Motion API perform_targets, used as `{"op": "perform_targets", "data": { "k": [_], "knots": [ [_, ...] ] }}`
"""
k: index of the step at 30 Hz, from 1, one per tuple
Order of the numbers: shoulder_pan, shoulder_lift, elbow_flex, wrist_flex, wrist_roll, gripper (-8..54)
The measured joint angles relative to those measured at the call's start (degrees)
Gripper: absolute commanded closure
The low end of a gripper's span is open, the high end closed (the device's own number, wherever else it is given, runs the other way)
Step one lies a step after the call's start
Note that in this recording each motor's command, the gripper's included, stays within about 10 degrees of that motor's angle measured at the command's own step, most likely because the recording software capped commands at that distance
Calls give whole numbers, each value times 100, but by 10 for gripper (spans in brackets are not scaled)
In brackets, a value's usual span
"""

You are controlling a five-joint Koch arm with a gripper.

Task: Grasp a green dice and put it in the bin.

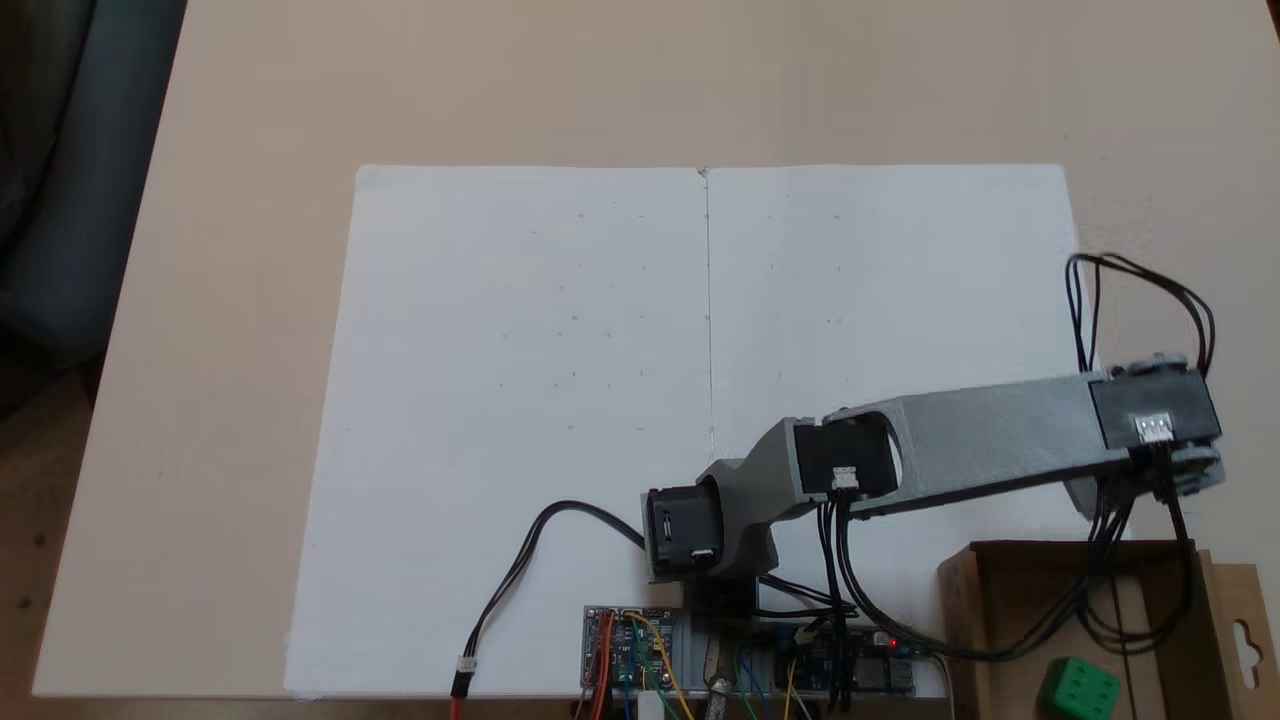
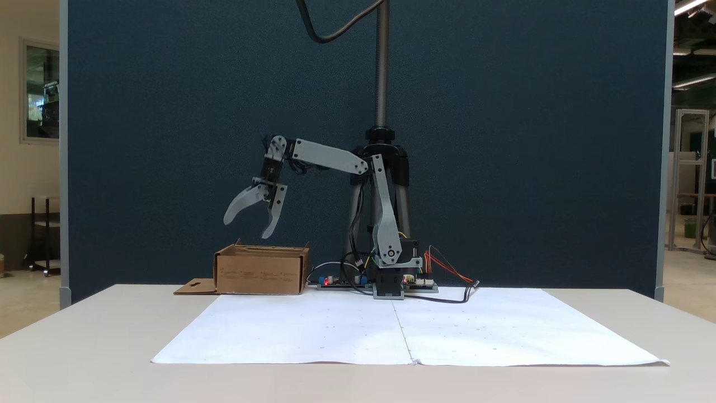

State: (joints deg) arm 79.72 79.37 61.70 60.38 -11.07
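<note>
While the grey plastic arm (image 1: 990,440) reaches out from its base toward the right side of the top-down fixed view, the shallow brown cardboard bin (image 1: 1010,600) sits at the lower right corner of that picture, and the small bright green plastic dice (image 1: 1078,688) lies inside it on the box floor, near the bottom edge of the frame. Black cables (image 1: 1110,590) hang from the arm and droop across the bin's opening. A side flap with a hang-hole cutout (image 1: 1243,625) sticks out from the bin on its right. In the other fixed view, from table level, the same bin (image 2: 260,271) stands on the beige table (image 2: 84,336) just left of the arm's base and circuit boards (image 2: 335,281), beside the edge of the white paper sheet (image 2: 403,330), with its flap lying flat on the table. The gripper (image 2: 247,226) hangs above the bin's open top, apart from its walls, its two curved grey fingers (image 2: 240,204) partly open and holding nothing. The bin's front wall hides the dice in this view.
</note>
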Motion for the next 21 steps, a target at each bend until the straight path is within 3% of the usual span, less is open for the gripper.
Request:
{"op": "perform_targets", "data": {
  "k": [8, 21],
  "knots": [
    [-2575, 642, -62, 483, 800, 33],
    [-6662, 659, 457, 202, 1055, 12]
  ]
}}
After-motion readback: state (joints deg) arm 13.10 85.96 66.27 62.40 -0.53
